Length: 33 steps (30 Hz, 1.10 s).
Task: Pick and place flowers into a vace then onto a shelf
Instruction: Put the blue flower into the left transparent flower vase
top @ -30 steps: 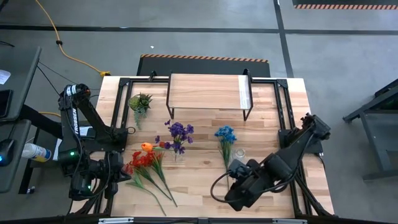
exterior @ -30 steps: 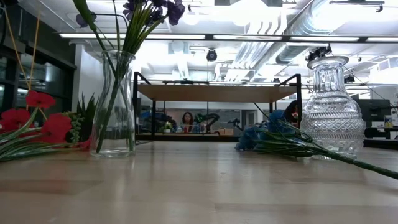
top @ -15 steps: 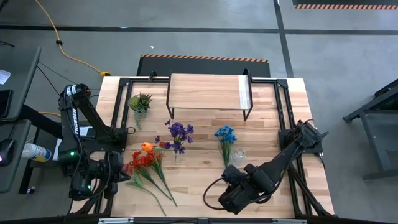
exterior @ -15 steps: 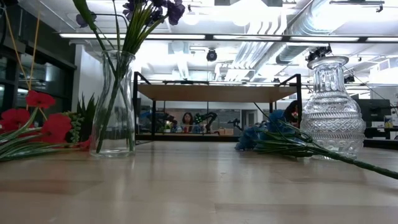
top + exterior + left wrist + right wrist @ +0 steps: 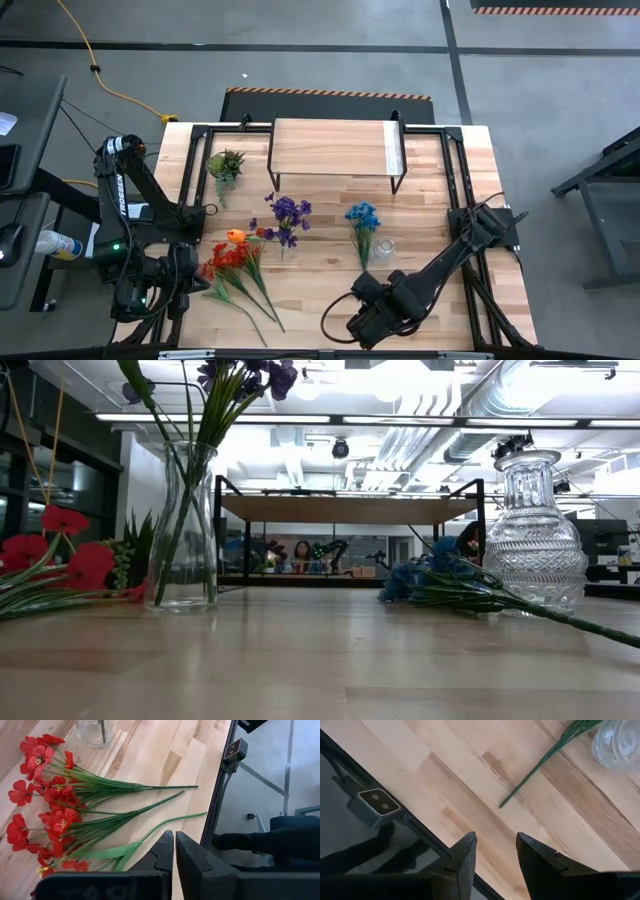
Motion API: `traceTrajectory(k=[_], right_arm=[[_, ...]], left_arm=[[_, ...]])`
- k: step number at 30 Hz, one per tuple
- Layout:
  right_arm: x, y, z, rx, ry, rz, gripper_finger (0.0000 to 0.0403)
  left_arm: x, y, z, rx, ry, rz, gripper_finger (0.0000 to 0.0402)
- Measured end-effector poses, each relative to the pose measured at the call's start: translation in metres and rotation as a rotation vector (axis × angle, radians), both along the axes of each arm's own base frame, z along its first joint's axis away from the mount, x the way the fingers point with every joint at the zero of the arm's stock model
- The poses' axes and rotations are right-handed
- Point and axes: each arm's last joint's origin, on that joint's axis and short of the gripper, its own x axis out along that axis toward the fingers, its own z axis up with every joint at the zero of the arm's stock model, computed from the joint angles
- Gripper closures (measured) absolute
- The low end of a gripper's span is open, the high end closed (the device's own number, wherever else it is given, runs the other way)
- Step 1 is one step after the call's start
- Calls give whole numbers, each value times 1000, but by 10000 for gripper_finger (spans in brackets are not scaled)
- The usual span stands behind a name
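The red and orange flowers lie flat on the table near its left near corner, seen also as red flowers in the left wrist view. Purple flowers stand in a clear glass vase. The blue flowers lie on the table with their stem beside an empty cut-glass vase. The shelf stands at the table's far side. My left gripper is slightly open, short of the red flowers' stem ends. My right gripper is open over the near edge, touching nothing.
A small spiky green plant sits left of the shelf. Black frame rails run along the table's sides. A small camera unit is mounted on the near edge. Bare wood lies between the red flowers and my right gripper.
My right gripper has moved down toward the table and turned somewhat, staying over nearly the same spot. The flowers, the vases and my left arm have kept still.
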Motion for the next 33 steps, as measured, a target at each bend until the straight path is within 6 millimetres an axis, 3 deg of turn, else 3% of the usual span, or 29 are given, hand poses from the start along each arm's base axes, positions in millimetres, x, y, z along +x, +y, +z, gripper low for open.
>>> traceTrajectory(k=[10, 21, 33], right_arm=[[6, -2, -8, -14, 12, -11, 269], [20, -19, -14, -44, 20, -86, 269], [40, -12, -71, -21, 199, -54, 269]], left_arm=[[0, 0, 0, 0, 0, 0, 346], [0, 0, 0, 0, 0, 0, 346], [0, 0, 0, -4, 14, -6, 346]])
